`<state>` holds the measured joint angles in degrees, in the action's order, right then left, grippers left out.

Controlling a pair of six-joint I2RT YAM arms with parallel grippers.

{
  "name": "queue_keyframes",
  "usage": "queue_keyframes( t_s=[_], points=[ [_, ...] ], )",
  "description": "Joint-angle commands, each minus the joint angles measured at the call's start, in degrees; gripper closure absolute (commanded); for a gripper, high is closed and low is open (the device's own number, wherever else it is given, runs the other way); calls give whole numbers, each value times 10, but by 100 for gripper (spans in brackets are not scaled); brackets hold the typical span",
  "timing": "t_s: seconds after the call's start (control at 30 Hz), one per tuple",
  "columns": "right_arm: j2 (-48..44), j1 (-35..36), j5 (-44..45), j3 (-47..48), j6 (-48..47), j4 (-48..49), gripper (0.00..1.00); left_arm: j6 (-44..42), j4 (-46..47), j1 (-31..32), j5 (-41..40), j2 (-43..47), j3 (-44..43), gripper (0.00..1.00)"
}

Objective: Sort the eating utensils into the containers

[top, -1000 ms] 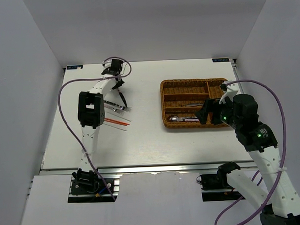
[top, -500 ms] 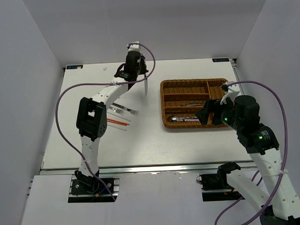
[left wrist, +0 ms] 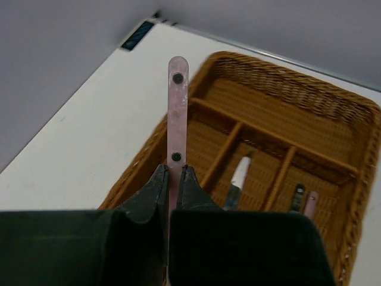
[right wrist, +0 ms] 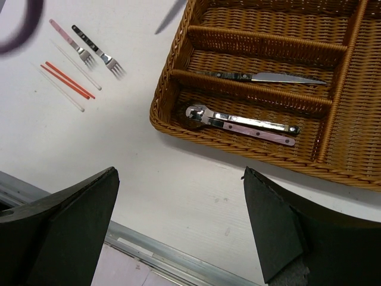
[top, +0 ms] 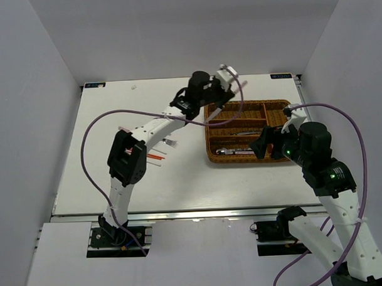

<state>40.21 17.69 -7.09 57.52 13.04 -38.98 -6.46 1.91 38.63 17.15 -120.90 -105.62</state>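
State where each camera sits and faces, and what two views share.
Top external: above, behind the bases, facing down on the table; left arm, right arm show.
Left wrist: at the wicker tray's edge, looking along shut left fingers gripping a pink-handled utensil.
Right wrist: looking down between open right fingers at the tray.
Both wrist views share the knife.

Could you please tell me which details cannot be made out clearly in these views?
Left wrist view: the working end of the pink-handled utensil is hidden behind the left pincer; the top view shows it as a knife blade.
Top view: the right arm covers the near right corner of the tray.
Top view: the left arm hides part of the chopsticks.
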Motion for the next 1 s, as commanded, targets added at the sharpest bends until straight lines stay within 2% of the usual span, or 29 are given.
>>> queue_keyframes(
  t_s=[0.0,0.23,0.37,0.4,0.5,0.6,0.63,0.7,0.73,0.8,0.83,0.93,0.97],
  points=[
    [-10,1,15,15,-9,3,11,-113,-37,31,106,-23,-62,100],
    [-6,2,15,21,-9,4,11,-226,-121,67,125,-114,-161,100],
    [-10,2,16,21,-11,1,11,-248,-129,72,108,-137,-160,100],
    [-11,2,18,20,-10,1,11,-252,-132,73,104,-139,-158,91],
    [-10,2,20,20,-11,3,11,-267,-132,76,101,-132,-139,81],
    [-4,1,19,22,-11,5,11,-263,-100,79,87,-108,-104,65],
    [-1,2,18,22,-11,7,11,-253,-78,79,56,-99,-90,47],
    [2,2,16,22,-8,8,11,-211,-22,79,27,-66,-45,33],
    [5,2,13,22,-8,8,11,-197,9,79,-12,-53,-35,23],
    [7,2,11,23,-7,8,11,-151,40,77,-34,-21,-21,16],
    [9,2,10,24,-7,8,11,-136,53,77,-51,-10,-20,2],
    [12,2,5,30,-4,10,11,-37,58,73,-213,14,-46,2],
    [11,2,-5,30,-2,13,11,-11,48,71,-306,17,-56,2]
  ],
)
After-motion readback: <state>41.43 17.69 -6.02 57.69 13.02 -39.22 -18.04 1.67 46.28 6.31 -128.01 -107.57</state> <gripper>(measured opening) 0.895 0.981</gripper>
